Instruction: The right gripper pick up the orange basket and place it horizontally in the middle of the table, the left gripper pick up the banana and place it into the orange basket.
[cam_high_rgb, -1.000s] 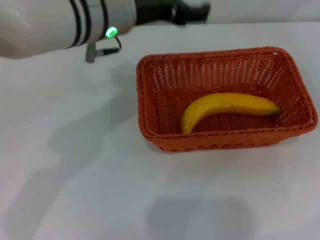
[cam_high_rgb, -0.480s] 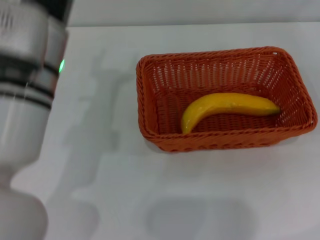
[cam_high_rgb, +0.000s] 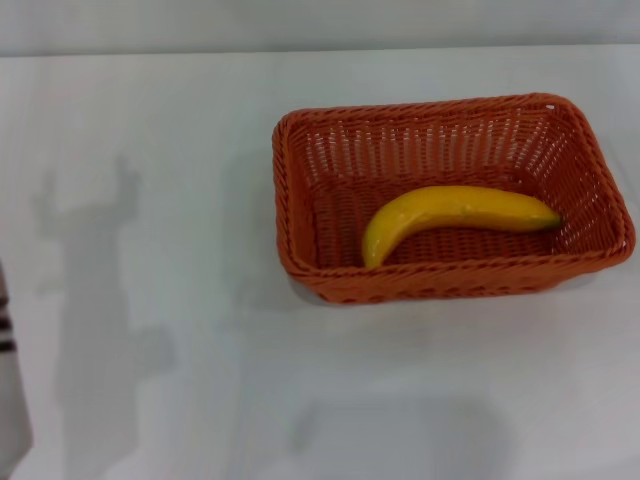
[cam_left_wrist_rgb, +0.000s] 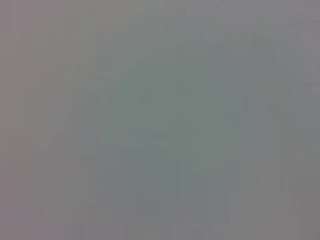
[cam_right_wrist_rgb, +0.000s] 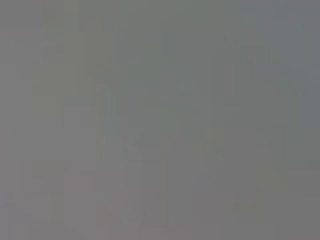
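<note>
Grippers, both: the left, by its shadow, is open and holding nothing; you will not find the right claw in any view, so whether it is open, closed or holding anything cannot be told; neither wrist view shows anything you could place. Item, nearest: a sliver of the left arm (cam_high_rgb: 8, 380), silver with dark bands, at the near left edge of the head view, well apart from the work, which reads as an arm clear of the job. Item, surface: the table (cam_high_rgb: 150, 200), plain white, carrying a soft arm-shaped shadow on its left side. Item, centre right: the orange basket (cam_high_rgb: 300, 180), woven, rectangular, standing flat with its long side running across your view, somewhat right of the table's middle; that crosswise lie matches the horizontal placement asked for. Item, inside the basket: the banana (cam_high_rgb: 450, 212), lying on the basket floor, curved, one end near the front left corner and the other reaching toward the right wall, fully below the rim. It lies lengthwise because the basket's long run suits its length. Judgement: both placements look complete, and nothing near the basket threatens to disturb it.
</note>
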